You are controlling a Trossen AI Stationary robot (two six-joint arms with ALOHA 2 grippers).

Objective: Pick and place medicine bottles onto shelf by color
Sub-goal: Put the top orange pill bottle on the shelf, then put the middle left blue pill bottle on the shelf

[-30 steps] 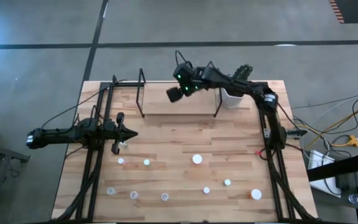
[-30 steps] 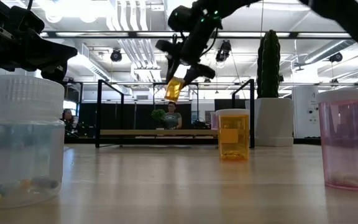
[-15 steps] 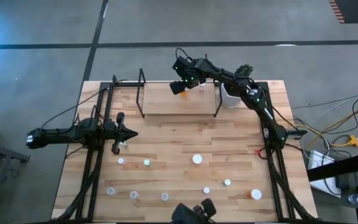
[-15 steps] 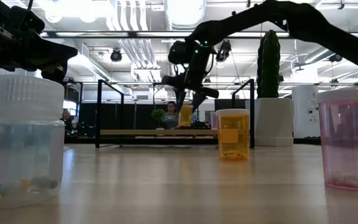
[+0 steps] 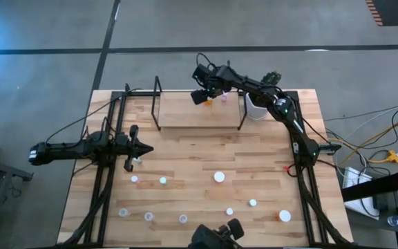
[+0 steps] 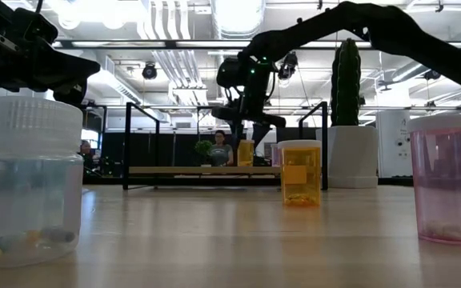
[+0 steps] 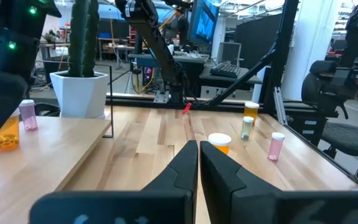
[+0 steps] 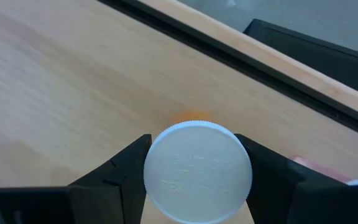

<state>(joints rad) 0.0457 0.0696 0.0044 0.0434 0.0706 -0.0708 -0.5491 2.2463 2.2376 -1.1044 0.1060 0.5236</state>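
Near edge: loose small white-capped medicine bottles (image 5: 219, 177) scattered on the wooden plank tabletop (image 5: 185, 155). Left claw (image 5: 135, 148) idle, pinched closed, empty. Far side: right claw (image 8: 197, 175) clamps the orange white-capped bottle (image 7: 5, 131) by its cap, base at the low light-wood shelf (image 5: 199, 111). Light, rigid, slick plastic (tips easily), so grip at the cap. Pink bottle (image 5: 223, 97) just beside; wire uprights (image 5: 241, 112) limit exit.

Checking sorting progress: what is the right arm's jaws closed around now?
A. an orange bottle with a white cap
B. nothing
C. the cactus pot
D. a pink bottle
A: the right gripper clamps the white cap of an orange bottle over the shelf.
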